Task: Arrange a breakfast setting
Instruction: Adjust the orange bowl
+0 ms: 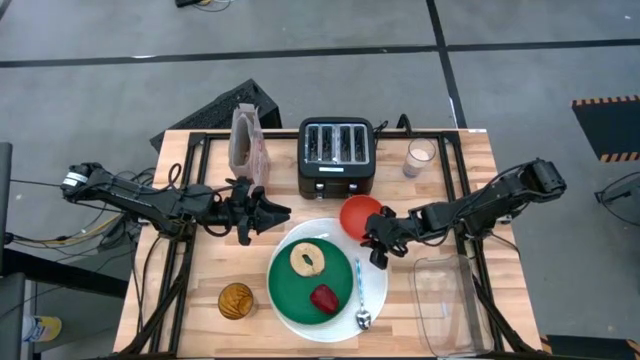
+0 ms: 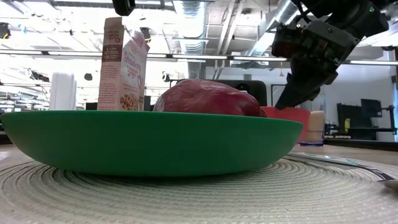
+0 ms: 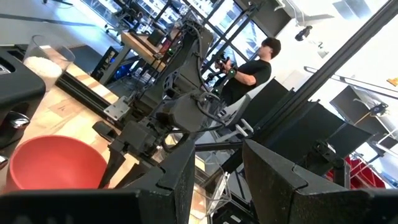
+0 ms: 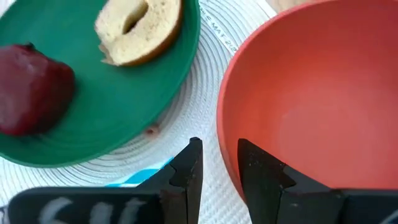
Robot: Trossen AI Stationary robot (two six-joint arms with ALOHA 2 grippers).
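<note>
A large white placemat (image 1: 377,272) carries a smaller green plate (image 1: 296,298) with a bagel half (image 1: 307,259) and a red fruit (image 1: 323,298). A blue-handled spoon (image 1: 358,285) lies on the white placemat's right side. A red-orange bowl (image 1: 360,215) sits at the placemat's far right edge. The pinkish cereal box (image 1: 247,145) stands upright at the far left. My right gripper (image 4: 221,163) is narrowly open over the bowl's near rim (image 4: 227,155), one finger outside it and one over the inside. My left gripper (image 1: 265,222) is open and empty, left of the plate and below the box. My right gripper comes slanting down from the table's right at the bowl's near rim (image 4: 227,155), with one finger (image 4: 264,177) over the inside and one (image 4: 189,168) outside. A strip of white placemat shows between the outer finger and the rim. Whether it touches the bowl, I cannot tell.
A black toaster (image 1: 337,155) stands at the far middle, with a clear glass (image 1: 420,157) to its right. An amber cup (image 1: 236,300) sits near the front left, and a clear container (image 1: 443,300) at the front right. A person (image 3: 252,68) stands in the room beyond.
</note>
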